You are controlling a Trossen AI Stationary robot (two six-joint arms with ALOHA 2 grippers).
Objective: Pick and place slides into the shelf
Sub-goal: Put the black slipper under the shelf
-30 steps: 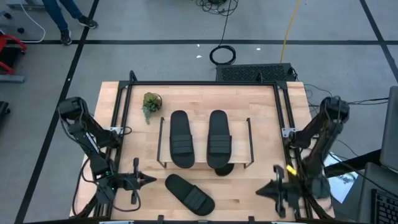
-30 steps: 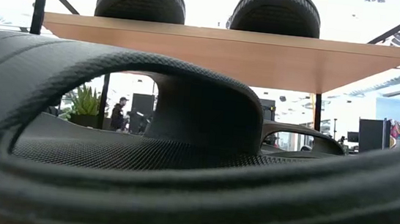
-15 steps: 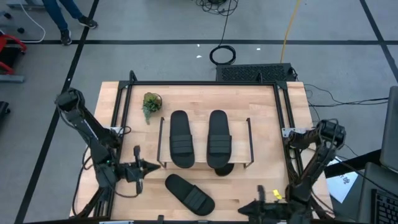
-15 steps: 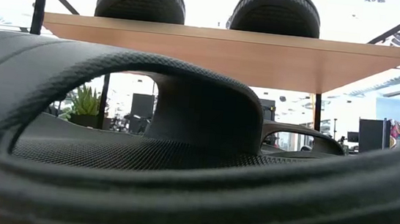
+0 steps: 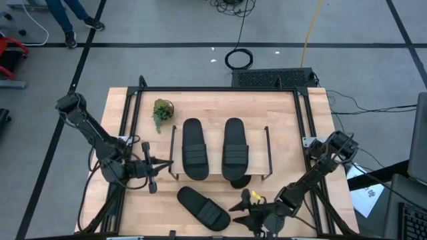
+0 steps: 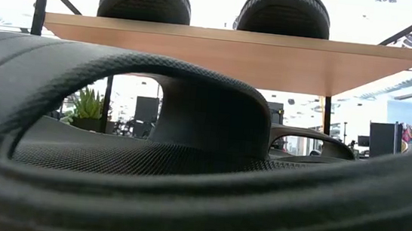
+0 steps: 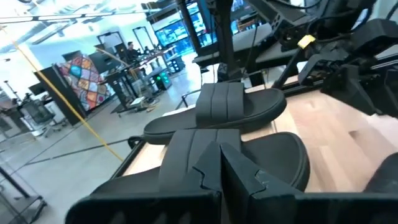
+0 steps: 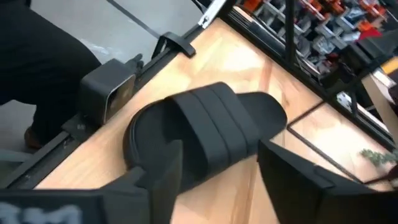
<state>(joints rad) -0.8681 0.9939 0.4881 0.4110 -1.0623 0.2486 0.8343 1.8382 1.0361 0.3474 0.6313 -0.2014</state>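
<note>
Right pincer (image 5: 235, 207) is down at the front edge of the bench (image 5: 280, 113), pointed at the loose slide (image 5: 203, 207) lying at an angle in front of the shelf (image 5: 220, 175). In the right wrist view its two fingers (image 8: 292, 174) stand apart with that slide (image 8: 205, 134) between and just ahead of them, and it has nothing in its grip as far as I can see; whether the tips touch the slide I can't tell.

Left pincer (image 5: 167, 162) sits just beside the shelf's left wire frame, fingers pressed together, empty. Its wrist camera looks across the two slides (image 7: 214, 112) on the shelf, with the left one (image 7: 273, 155) nearer to it.

Two slides are on the shelf's wooden top, side by side: left one (image 5: 194, 149), right one (image 5: 235, 144). A fourth slide (image 5: 240, 180) is tucked under the shelf, only its end poking out at the front.

The low view is mostly filled by the loose slide's strap (image 6: 157, 73), with the shelf plank (image 6: 227, 53) behind and the two slides' ends on top of it. Small green plant (image 5: 162, 111) sits at the back left of the bench.
</note>
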